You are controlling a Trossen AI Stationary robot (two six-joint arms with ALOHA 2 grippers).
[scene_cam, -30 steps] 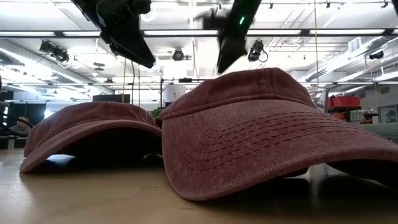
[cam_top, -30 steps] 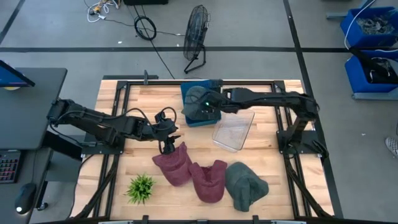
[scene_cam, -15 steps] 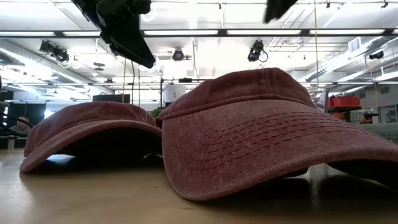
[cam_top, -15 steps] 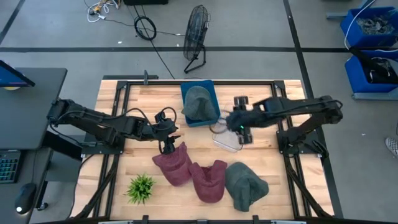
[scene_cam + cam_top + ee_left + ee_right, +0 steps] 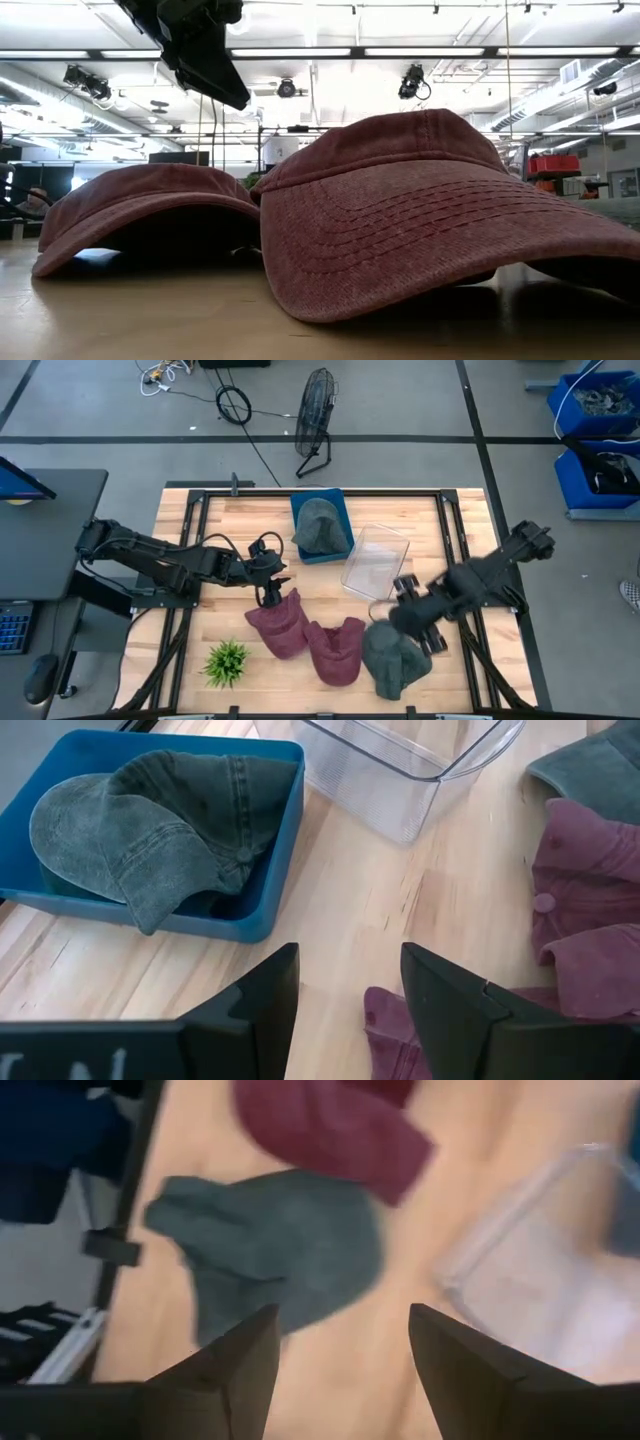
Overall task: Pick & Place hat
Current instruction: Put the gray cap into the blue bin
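Observation:
Several caps are in the high view. A grey-green hat [image 5: 320, 525] lies in a blue bin [image 5: 300, 510], also seen in the left wrist view as hat [image 5: 150, 830] in bin [image 5: 270, 890]. Two maroon hats [image 5: 278, 623] [image 5: 337, 648] and another grey-green hat [image 5: 395, 658] lie flat on the table's near half. My left gripper [image 5: 268, 592] [image 5: 350, 1010] hangs open over the far edge of the left maroon hat [image 5: 390, 1025]. My right gripper [image 5: 415, 622] [image 5: 340, 1370] is open, above the far right side of the table's grey-green hat [image 5: 280, 1250].
A clear plastic bin [image 5: 376, 563] stands right of the blue bin. A small green plant [image 5: 226, 660] sits at the near left. In the low view the two maroon hats [image 5: 140, 215] [image 5: 440, 220] fill the foreground, with my left arm [image 5: 205, 50] above them.
My right gripper has swung from over the blue bin toward the table's near right, passing above the clear bin, and now hovers by the grey-green hat on the table. The hat in the blue bin stays where it was. My left arm has kept still.

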